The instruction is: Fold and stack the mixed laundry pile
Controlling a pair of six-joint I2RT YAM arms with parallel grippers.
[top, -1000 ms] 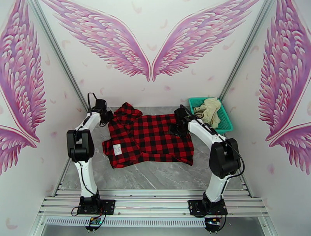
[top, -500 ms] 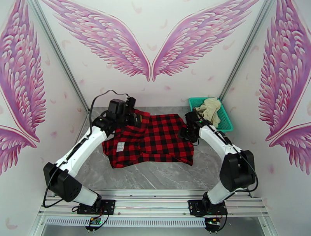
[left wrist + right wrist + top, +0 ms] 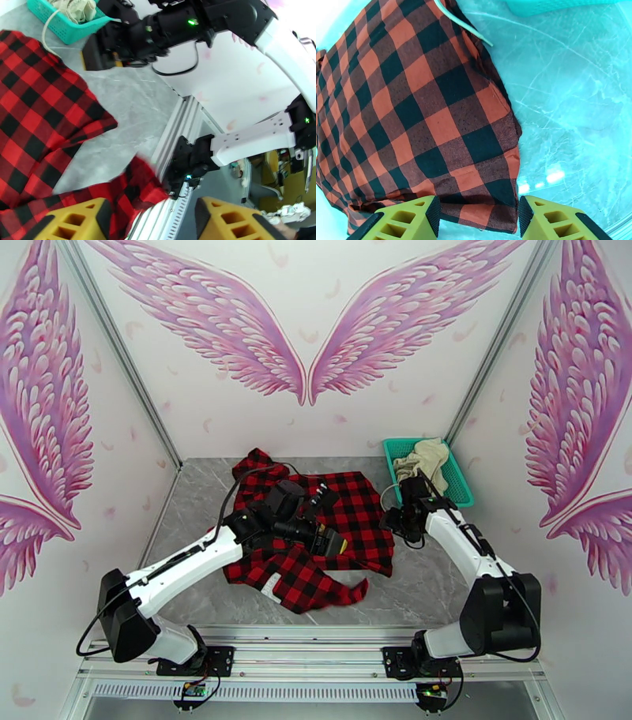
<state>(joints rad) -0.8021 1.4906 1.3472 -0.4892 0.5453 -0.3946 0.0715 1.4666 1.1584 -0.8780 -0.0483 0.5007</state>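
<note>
Red-and-black buffalo-check long-sleeved shirt (image 3: pixel 367 516): soft, light and limp. It is lying half-spread on the grey marble table (image 3: pixel 442 587) just beside the teal plastic mesh basket (image 3: pixel 391 447), with one sleeve trailing away from it. Likely gripping best at hem corners.

Cream wrinkly cloth garment (image 3: pixel 424 461): lying inside the basket.

Left gripper (image 3: pixel 152 213): hovering over the shirt, fingers gaping, holding nothing.

Right gripper (image 3: pixel 478 209): hanging over the basket-side hem, fingers parted, empty.

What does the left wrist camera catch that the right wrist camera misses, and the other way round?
Left wrist view: the right arm, the cream garment lying in the teal basket, the metal rail along the table's edge, and the left fingers, spread apart.
Right wrist view: the right fingers, spread apart over one edge of the red-and-black checked shirt.
Shared: that shirt and the grey marble table.
</note>
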